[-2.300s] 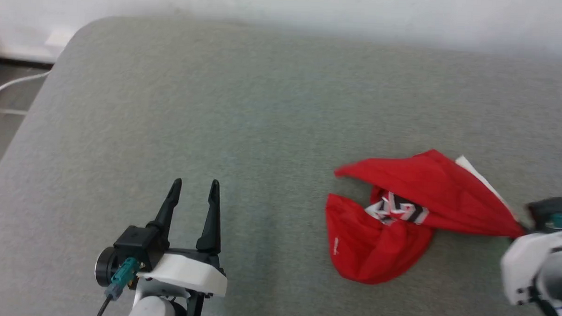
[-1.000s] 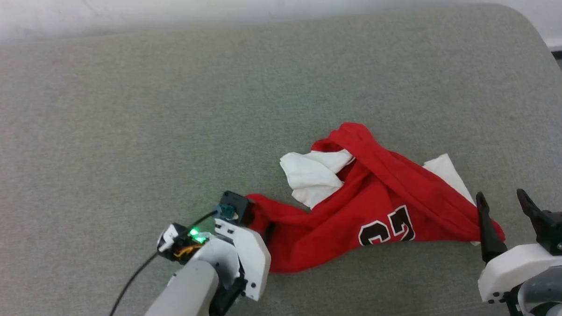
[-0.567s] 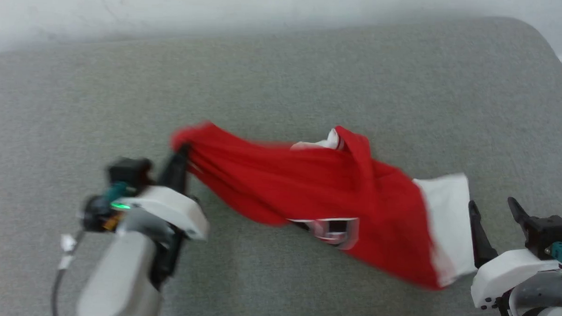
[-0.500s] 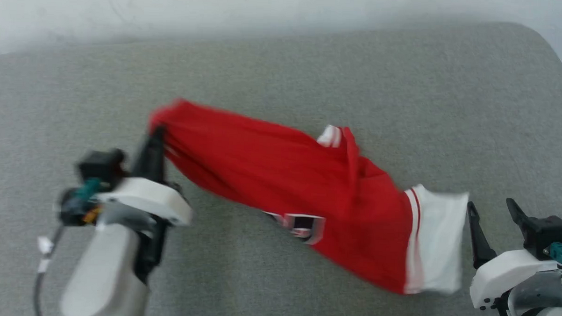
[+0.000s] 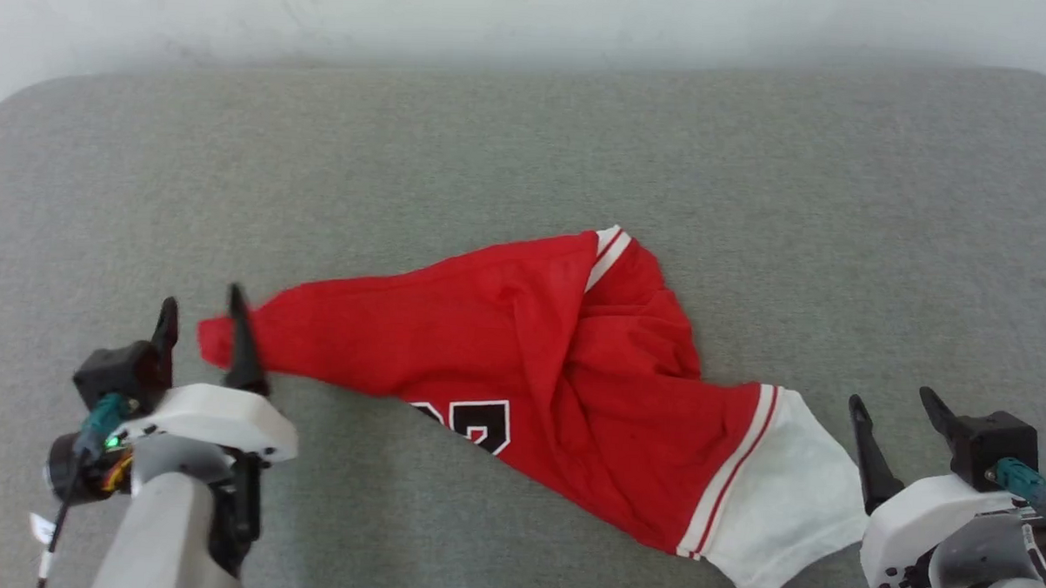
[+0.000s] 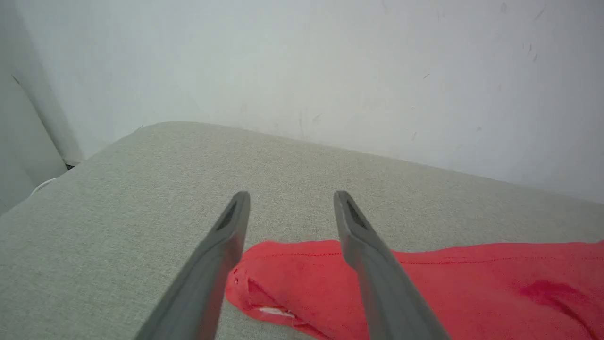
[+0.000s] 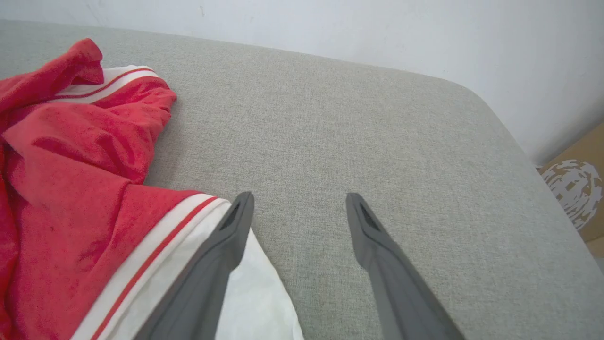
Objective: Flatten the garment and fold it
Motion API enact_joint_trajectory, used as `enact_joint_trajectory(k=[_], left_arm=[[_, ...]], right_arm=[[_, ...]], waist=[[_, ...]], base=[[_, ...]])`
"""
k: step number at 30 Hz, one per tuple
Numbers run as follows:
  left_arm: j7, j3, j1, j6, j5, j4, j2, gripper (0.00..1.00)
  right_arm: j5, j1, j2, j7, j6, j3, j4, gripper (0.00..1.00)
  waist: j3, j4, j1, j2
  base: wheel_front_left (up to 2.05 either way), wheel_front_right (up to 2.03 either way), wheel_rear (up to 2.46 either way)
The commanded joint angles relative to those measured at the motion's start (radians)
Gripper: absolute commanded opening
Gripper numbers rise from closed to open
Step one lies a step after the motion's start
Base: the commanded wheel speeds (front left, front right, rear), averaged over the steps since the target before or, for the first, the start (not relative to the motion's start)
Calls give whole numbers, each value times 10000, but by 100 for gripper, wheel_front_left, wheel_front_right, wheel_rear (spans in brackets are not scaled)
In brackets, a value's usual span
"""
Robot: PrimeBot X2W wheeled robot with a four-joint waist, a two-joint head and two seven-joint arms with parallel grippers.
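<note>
Garment point(image 5: 572, 374) lies stretched and rumpled across the grey cushion point(image 5: 493, 154), with a white wall point(image 5: 498, 15) behind. Its red end reaches my left claw point(image 5: 202, 302), and its white sleeve point(image 5: 785, 512) reaches my right claw point(image 5: 890, 398). Both my forearms rise from the near edge, fingers pointing toward the wall. Each claw stands apart, gripping nothing. The left has the red tip between its fingers, and the right's inner finger hangs over the sleeve.

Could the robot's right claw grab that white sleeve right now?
Probably yes: the right gripper is open, and the white sleeve lies just beside it on the grey cushion, nothing between.
</note>
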Motion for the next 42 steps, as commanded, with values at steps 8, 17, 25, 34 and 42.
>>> enact_joint_trajectory(k=[8,17,25,34,42], left_arm=[[-337,-629,704,-689,484,-1573,-833,100],[-342,-1268,1673,-1002,700,-1993,-1323,100],[-343,-1442,1659,-1072,672,-1767,-1503,100],[-344,-1669,1571,-1047,691,-1584,-1562,100],[-344,-1540,1692,-1022,755,-1518,-1569,100]], right_arm=[[853,-373,-998,516,-21,2060,-418,100],[3277,-1324,-2428,2852,-21,5428,93,100],[3661,-2456,-2928,3327,-21,6852,1705,100],[3690,-3003,-3055,2883,-21,7552,3412,13],[3725,-3315,-2969,1832,-21,7813,3401,0]], waist=[[-287,1256,0,0],[-295,2601,0,0],[-1,3544,0,0],[193,3974,0,0],[-257,3431,0,0]], base=[[0,0,0],[0,0,0],[0,0,0],[0,0,0],[0,0,0]])
